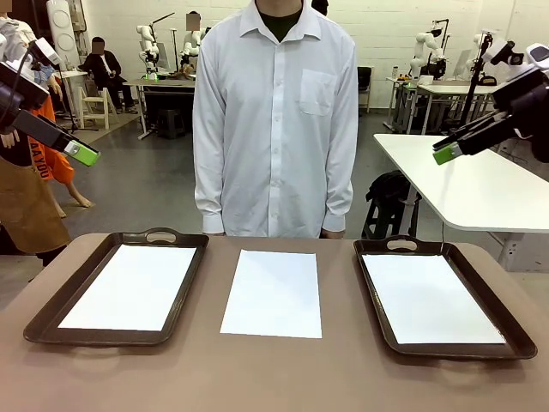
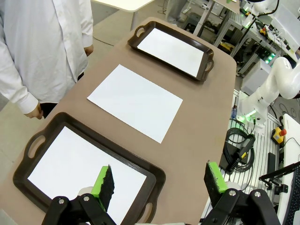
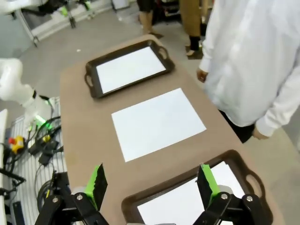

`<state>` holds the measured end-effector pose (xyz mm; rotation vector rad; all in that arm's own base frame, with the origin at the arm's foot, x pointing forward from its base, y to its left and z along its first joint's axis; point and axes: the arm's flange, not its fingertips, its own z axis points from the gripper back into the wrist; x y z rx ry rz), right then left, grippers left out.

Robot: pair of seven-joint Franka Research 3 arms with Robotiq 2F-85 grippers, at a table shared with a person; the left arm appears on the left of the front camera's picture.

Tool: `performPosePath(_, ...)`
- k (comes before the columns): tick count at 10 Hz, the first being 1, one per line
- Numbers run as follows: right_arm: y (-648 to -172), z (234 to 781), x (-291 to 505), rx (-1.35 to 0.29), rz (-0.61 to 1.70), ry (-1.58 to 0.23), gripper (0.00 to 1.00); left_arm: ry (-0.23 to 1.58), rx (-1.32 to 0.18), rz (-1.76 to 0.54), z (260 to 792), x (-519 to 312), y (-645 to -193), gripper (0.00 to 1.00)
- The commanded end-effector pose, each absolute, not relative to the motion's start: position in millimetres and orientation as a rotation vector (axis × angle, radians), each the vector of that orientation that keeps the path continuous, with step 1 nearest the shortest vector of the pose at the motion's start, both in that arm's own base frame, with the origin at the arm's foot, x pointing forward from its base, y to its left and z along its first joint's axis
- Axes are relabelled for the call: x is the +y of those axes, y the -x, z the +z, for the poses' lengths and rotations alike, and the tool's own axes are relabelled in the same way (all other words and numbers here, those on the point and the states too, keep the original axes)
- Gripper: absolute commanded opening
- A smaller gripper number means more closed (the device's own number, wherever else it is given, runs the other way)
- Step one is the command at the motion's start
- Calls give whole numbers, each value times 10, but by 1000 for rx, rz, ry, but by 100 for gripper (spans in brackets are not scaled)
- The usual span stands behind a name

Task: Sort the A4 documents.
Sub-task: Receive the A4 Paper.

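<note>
From the front, the left gripper [image 1: 83,154] hangs high above the table [image 1: 274,378] with its jaws spread wide and nothing between them; below it and toward the middle sits a dark tray [image 1: 51,318] holding a white sheet [image 1: 130,286]. The right gripper [image 1: 448,153] hangs just as high on the other side, also wide and empty, above and outward of a second tray [image 1: 515,343] with its own sheet [image 1: 429,297]. Between the two trays, well below both grippers, a loose sheet [image 1: 273,293] lies flat on the bare table, in front of a person in a white shirt [image 1: 274,112]. In the left wrist view, the left gripper [image 2: 159,180] shows green pads [image 2: 99,182] set far apart, held above the near tray [image 2: 157,173] and its sheet [image 2: 70,168]; beyond the fingers lies the loose sheet [image 2: 136,101], and farther still the other tray [image 2: 206,70] with its sheet [image 2: 171,44]. In the right wrist view, the right gripper [image 3: 152,185] is likewise wide and empty, with a tray [image 3: 154,194] and its sheet [image 3: 183,204] just under the fingers, the loose sheet [image 3: 158,123] beyond, and the far tray [image 3: 91,82] with its sheet [image 3: 129,68] past that; the person's hand [image 3: 202,75] hangs beside the table edge.
</note>
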<state>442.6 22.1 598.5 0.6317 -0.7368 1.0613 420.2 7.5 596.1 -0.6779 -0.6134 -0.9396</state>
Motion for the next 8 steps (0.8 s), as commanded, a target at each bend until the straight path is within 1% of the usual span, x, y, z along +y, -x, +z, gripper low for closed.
performPosePath(1,-4305,5836,252,-702,1112,-621,100,674,-612,-944,5968,75,-4192,100)
performPosePath(2,-4261,5810,296,-669,1130,-613,100,674,-612,-944,5968,75,-4192,100)
performPosePath(8,-4235,5810,272,-639,1128,-609,100,674,-612,-944,5968,75,-4192,100)
